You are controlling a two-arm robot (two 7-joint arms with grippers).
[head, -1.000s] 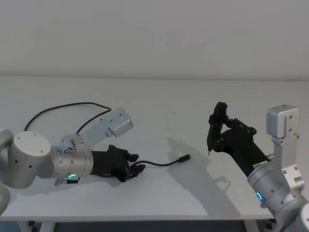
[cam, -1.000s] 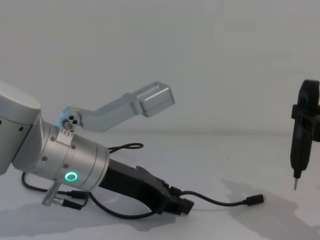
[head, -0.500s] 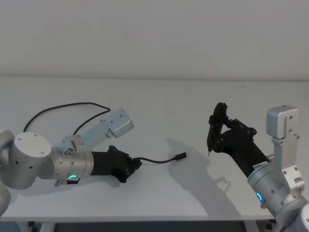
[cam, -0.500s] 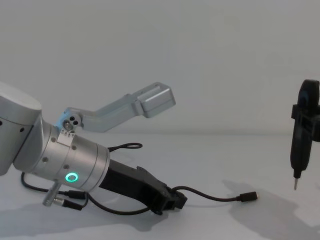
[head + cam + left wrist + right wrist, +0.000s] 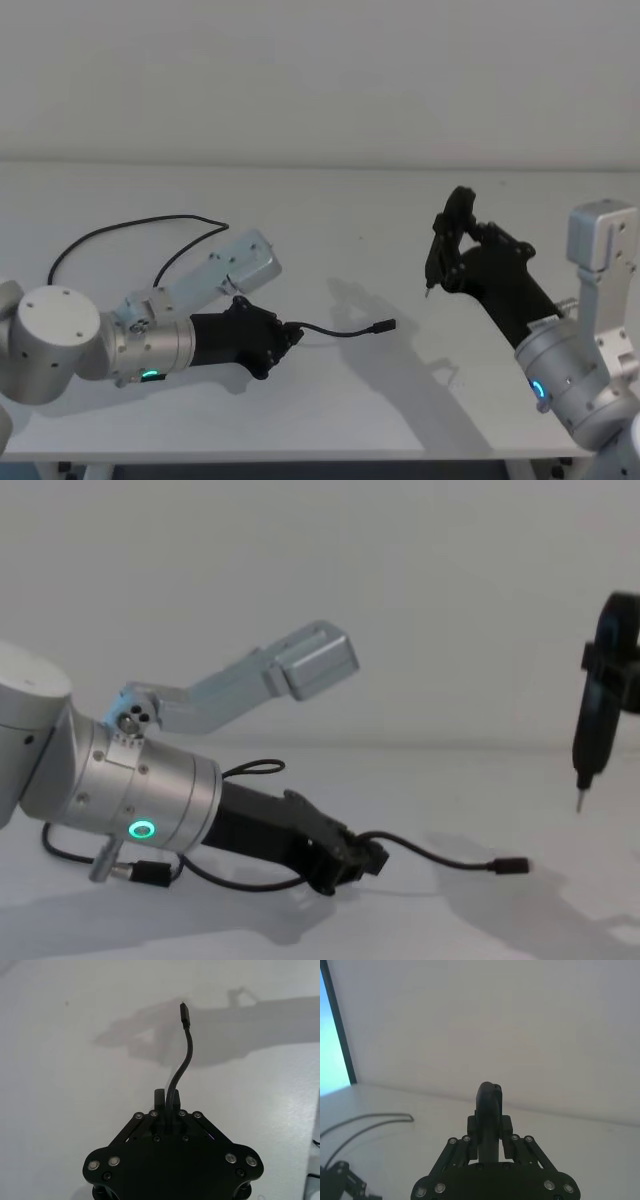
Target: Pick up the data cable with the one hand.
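- Left claw (image 5: 290, 336), the black two-jaw unit on the thick silver wrist with the green ring, sits low over the white worktop (image 5: 330, 215), near left, pointing right.
- Its jaws are clenched on the thin black flexible data cable (image 5: 340, 333). The left wrist view shows the cord pinched between the fingertips, so we call the grasp made.
- The short free end runs right out of the left claw and ends in the small black plug (image 5: 383, 326). The plug looks to hang just off the worktop, with its shadow apart from it. That is our read, not a certainty.
- The rest of the data cable trails to the far left behind the wrist in a wide loop and looks to lie on the worktop.
- Right claw (image 5: 455, 265) is moving at right, raised, well apart from the data cable, clamped on a slim dark pointed tool (image 5: 457, 210). It has no part in this job.
- Status as we read it: reach and grip done, lift barely begun. Left to do: raise the left claw until the loop comes clear of the worktop.
- Risk: the cord is far thinner than the jaws, so it may slip through once the trailing weight comes on.
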